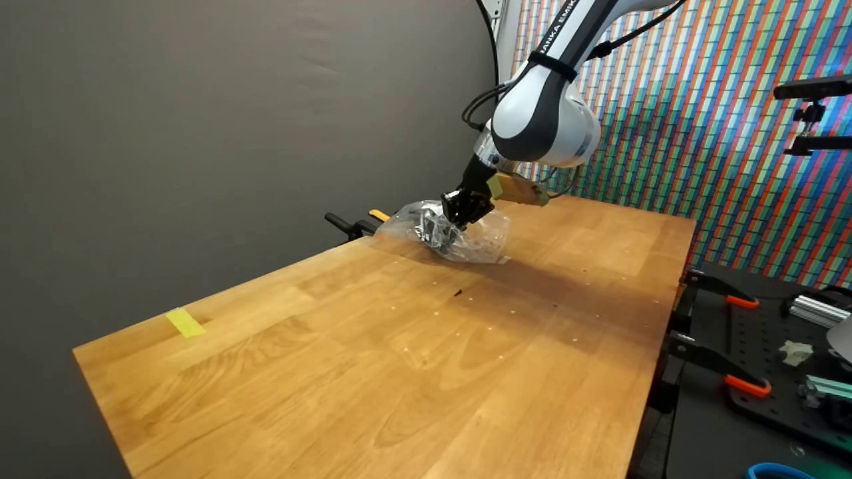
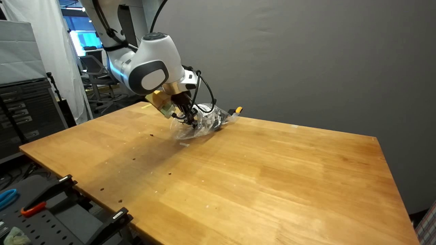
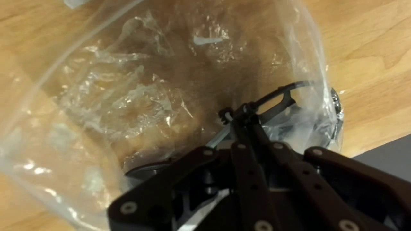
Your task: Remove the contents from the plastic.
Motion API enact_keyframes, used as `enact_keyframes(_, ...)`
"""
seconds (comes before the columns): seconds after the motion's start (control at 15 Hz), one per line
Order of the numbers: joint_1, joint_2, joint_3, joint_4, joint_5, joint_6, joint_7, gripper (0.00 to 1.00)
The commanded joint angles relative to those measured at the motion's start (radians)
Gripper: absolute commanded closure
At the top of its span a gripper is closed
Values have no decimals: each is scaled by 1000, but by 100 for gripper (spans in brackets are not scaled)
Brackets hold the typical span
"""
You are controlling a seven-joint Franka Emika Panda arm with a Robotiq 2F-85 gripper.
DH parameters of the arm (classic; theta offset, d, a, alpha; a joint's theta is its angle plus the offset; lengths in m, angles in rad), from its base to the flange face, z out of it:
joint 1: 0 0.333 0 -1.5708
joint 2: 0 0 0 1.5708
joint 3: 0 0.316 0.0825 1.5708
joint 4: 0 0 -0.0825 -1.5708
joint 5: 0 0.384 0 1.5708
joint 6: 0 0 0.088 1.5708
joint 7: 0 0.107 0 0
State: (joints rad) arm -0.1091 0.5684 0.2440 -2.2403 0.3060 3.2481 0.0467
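The clear crinkled plastic bag lies near the table's far edge; it shows in both exterior views (image 1: 484, 241) (image 2: 184, 133) and fills much of the wrist view (image 3: 128, 106). The contents, dark chunky black parts (image 3: 276, 111), lie within the bag, with a curved black frame to the right of my fingertips. They show only as dark patches in the exterior views. My gripper (image 3: 244, 120) reaches down at the bag, and its fingers are closed together on a black part. In both exterior views the gripper (image 1: 462, 225) (image 2: 193, 124) is low over the bag. I cannot tell whether the contents touch the table.
A yellow-and-black clamp (image 1: 359, 226) sits at the table edge behind the bag; it also shows in an exterior view (image 2: 235, 111). A yellow tape piece (image 1: 186, 322) is on the wooden table (image 1: 373, 372). A black side bench (image 1: 705, 426) with orange-tipped clamps adjoins the table.
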Motion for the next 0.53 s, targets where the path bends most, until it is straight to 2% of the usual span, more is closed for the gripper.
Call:
enact_keyframes(0.0, 23, -40, -35, -49, -49, 34, 44, 99)
enact_keyframes(0.2, 56, -65, -78, -77, -68, 34, 46, 98)
enact_keyframes(0.47, 137, -162, -161, -161, -85, -6, 45, 99)
